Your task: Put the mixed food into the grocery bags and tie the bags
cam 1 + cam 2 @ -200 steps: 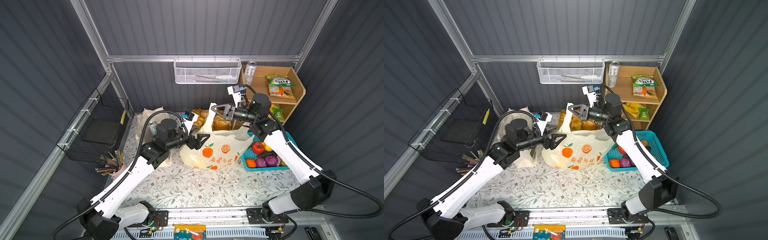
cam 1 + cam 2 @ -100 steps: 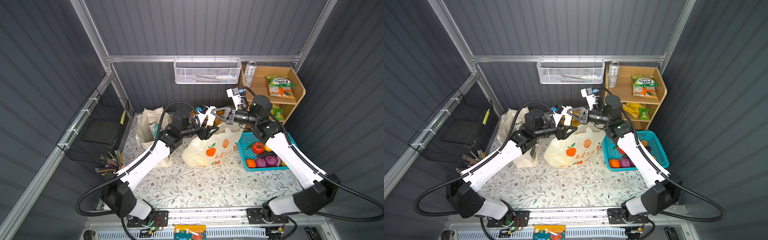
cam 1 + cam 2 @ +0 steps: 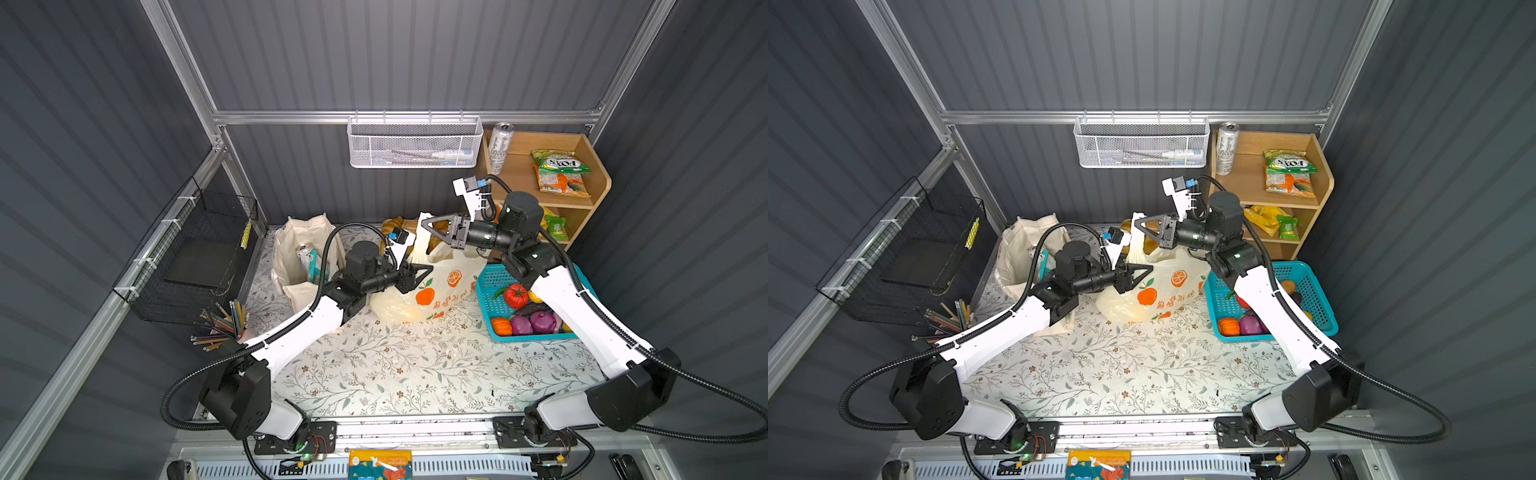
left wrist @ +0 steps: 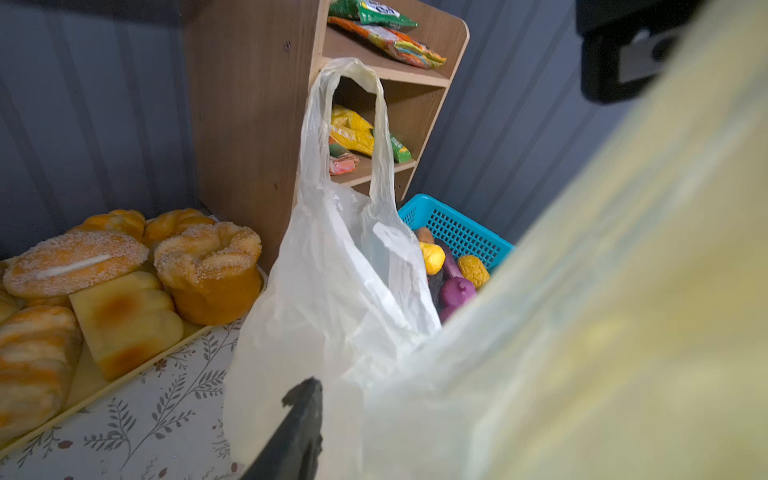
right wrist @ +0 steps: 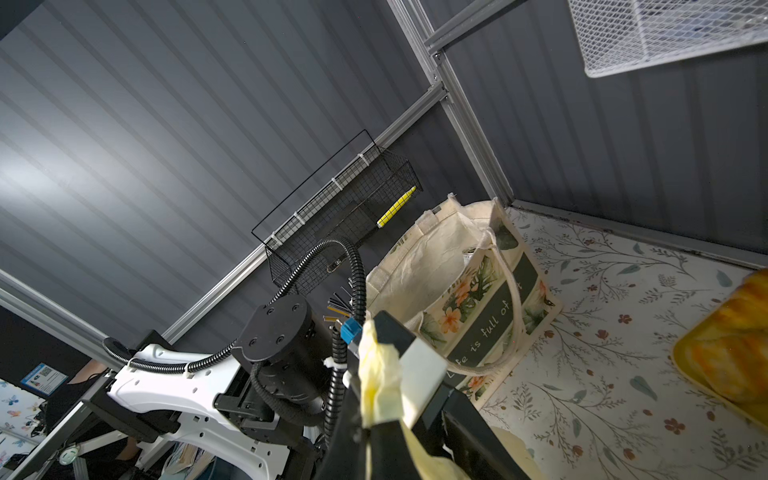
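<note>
Right wrist view: right gripper (image 5: 382,359) pinches shut the plastic bag's (image 3: 424,299) yellow handle (image 5: 380,386).
Left gripper (image 3: 422,274): beside bag, near right gripper; grip unclear.
Advice: catch free handle (image 4: 353,68) ahead, then knot.

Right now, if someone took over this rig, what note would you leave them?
Right end effector: shut on one handle of the plastic bag, held up.
Left end effector: at the bag's side; grip unclear.
Canvas tote: silver can and teal packet inside, open.
Left to do: toy produce in the teal basket, tall can on the shelf; take the bag's free handle; tie both bags.
</note>
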`<state>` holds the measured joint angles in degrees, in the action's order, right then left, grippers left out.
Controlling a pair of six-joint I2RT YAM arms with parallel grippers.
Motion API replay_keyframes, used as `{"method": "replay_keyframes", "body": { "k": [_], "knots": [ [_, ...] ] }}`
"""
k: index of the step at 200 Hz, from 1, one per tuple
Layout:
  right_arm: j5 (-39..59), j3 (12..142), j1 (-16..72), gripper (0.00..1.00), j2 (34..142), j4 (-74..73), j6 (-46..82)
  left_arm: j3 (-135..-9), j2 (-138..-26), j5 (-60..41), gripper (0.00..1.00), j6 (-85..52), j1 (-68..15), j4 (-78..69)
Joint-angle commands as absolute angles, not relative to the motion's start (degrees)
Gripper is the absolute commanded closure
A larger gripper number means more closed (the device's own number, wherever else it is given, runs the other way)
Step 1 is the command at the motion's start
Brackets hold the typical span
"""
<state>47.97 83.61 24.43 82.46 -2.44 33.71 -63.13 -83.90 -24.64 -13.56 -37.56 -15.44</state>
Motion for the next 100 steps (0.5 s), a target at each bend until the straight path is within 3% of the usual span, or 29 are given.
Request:
{"method": "replay_keyframes", "body": {
  "k": [1,26,48,74,87,100],
  "knots": [
    [47.57,82.56,24.51,1.00,80.97,-4.14,34.24,-62.93,-83.20,-22.20,0.37,-18.08,-37.53,-23.67],
    [47.38,82.14,24.51,1.00,80.61,-4.28,34.19,-63.12,-83.77,-21.33,0.37,-19.16,-37.52,-26.35],
    [47.11,82.12,24.52,1.00,80.54,-4.28,34.01,-63.65,-84.54,-21.97,0.60,-19.16,-37.51,-25.93],
    [47.37,83.24,24.33,1.00,80.95,-3.38,33.71,-61.93,-84.64,-21.52,1.00,-20.50,-37.53,-27.90],
    [46.01,83.98,21.61,0.61,79.50,-1.08,33.07,-61.31,-84.30,-21.00,1.00,-20.98,-37.36,-28.09],
    [45.40,82.37,15.49,0.43,76.45,-2.59,36.69,-60.82,-83.82,-21.37,1.00,-20.73,-37.20,-27.42]
  ]
}}
